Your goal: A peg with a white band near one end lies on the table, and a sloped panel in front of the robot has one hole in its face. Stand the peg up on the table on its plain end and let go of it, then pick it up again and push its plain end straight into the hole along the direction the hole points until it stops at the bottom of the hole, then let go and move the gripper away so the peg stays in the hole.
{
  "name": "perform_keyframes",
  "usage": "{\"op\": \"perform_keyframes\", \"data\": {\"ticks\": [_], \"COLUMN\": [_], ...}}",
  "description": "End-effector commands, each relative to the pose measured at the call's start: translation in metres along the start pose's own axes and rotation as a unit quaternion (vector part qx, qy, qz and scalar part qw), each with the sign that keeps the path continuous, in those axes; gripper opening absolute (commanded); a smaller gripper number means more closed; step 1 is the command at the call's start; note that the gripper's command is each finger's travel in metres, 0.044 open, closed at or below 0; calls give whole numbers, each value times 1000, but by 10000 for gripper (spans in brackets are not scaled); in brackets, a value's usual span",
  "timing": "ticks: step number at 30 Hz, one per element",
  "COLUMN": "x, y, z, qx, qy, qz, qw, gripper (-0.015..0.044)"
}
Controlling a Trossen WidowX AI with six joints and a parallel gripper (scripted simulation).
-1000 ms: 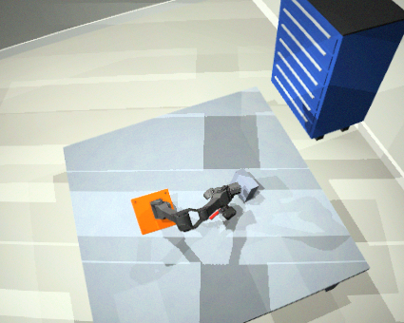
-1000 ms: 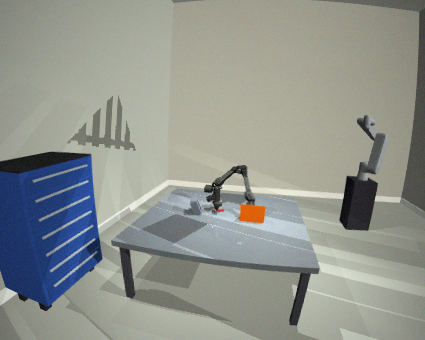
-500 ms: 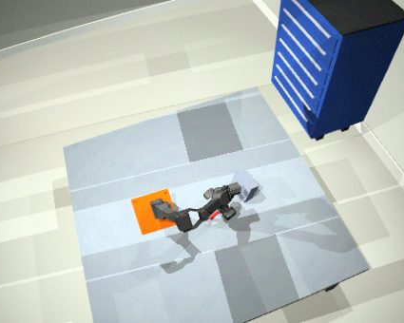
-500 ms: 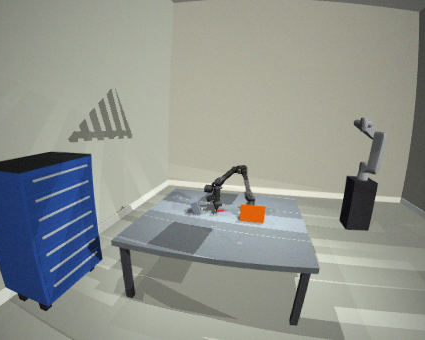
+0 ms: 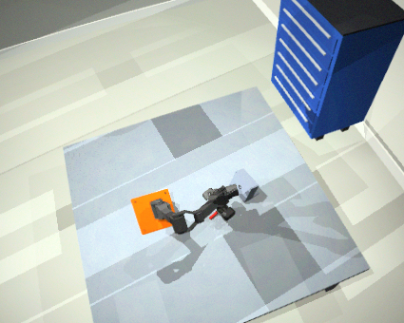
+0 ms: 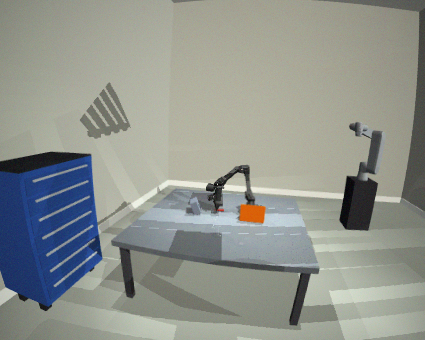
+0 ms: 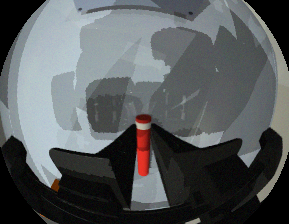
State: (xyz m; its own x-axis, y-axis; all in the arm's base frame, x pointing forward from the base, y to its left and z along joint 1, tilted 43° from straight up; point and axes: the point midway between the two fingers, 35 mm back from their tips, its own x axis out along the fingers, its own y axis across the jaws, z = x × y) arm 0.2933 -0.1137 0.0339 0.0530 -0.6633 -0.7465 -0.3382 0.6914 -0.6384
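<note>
Peg: a slim red cylindrical peg with a white band near one end, between the black fingers, low over or on the pale blue-grey table; whether it touches the surface, I cannot tell.
End effector: the black parallel-jaw end effector is closed on the peg, one finger on each side of its body.
Long axis: in the wrist view the peg runs nearly up and down the picture, between the fingers and along the gap rather than across it; the banded end points towards the sloped panel, the plain end back towards the arm's base.
Posture: the top view shows the peg lying over rather than standing, its red length reaching out from beside the end effector on the base side.
Panel: the grey-blue sloped panel stands beyond the banded end, near the end effector; its hole is too small to judge for direction.
Arm: the one black jointed arm, mounted at the orange square plate, does all the work.
Step in hand: probably securing the grasp before a lift.
Next move: likely raise the peg, then pitch it so the plain end swings down and the band comes uppermost.
Risk: the round body could pivot between the fingers during that turn, leaving it leaning when set down.
</note>
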Motion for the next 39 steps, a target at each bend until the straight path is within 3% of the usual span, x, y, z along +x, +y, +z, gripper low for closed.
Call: {"op": "perform_keyframes", "data": {"ticks": [1,39], "x": [-3,-23], "y": [0,0], "z": [-2,-18], "qx": [0,-2], "qy": [-21,-185], "qz": [1,1], "qw": [1000,983], "gripper": [51,51]}}
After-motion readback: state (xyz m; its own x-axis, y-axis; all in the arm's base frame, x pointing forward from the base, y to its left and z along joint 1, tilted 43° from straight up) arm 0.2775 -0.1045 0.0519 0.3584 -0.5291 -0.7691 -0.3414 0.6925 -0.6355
